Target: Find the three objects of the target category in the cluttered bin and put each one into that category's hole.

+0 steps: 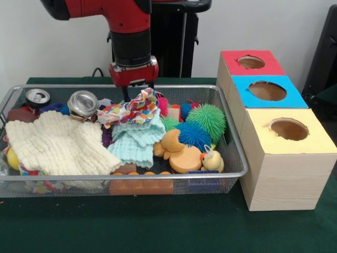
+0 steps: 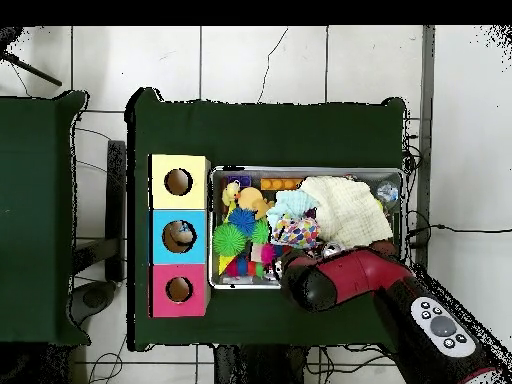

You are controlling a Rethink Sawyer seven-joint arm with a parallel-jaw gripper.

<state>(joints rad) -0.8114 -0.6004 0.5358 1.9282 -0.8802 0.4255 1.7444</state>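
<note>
Polka-dot cloth [image 1: 131,112] just below pincer [image 1: 138,94]

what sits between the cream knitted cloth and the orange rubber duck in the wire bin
In the front view, a folded mint-green cloth lies between the cream knitted cloth and the orange rubber duck.

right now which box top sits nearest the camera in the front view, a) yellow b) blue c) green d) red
a, the yellow-topped box stands closest in the front view, with the blue-topped box behind it and the red-topped box farthest back.
</note>
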